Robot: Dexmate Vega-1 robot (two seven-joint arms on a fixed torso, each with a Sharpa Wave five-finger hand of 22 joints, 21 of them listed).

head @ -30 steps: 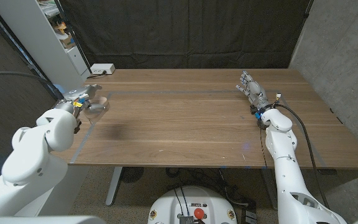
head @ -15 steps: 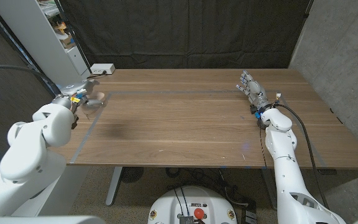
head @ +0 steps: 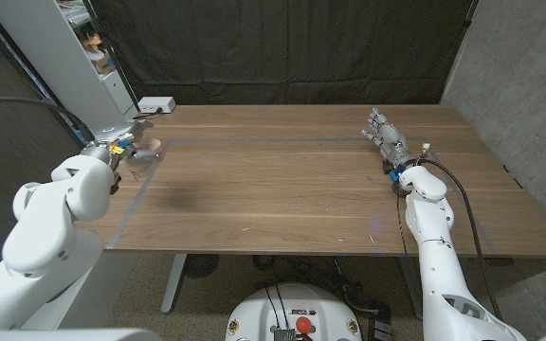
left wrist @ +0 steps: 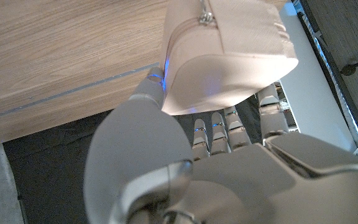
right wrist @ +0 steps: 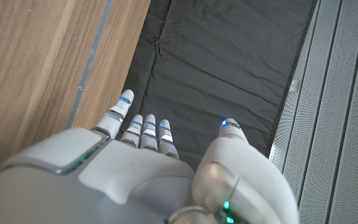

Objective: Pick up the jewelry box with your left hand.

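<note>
Over the wooden table [head: 292,180], the left hand [left wrist: 229,149] grips the jewelry box [left wrist: 222,56].

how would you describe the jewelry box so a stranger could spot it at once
Start at the wooden table and go to its far left corner, where the left hand holds the jewelry box. It is a small, pale pink, rounded case with a zip, unlike the white box behind it.
</note>
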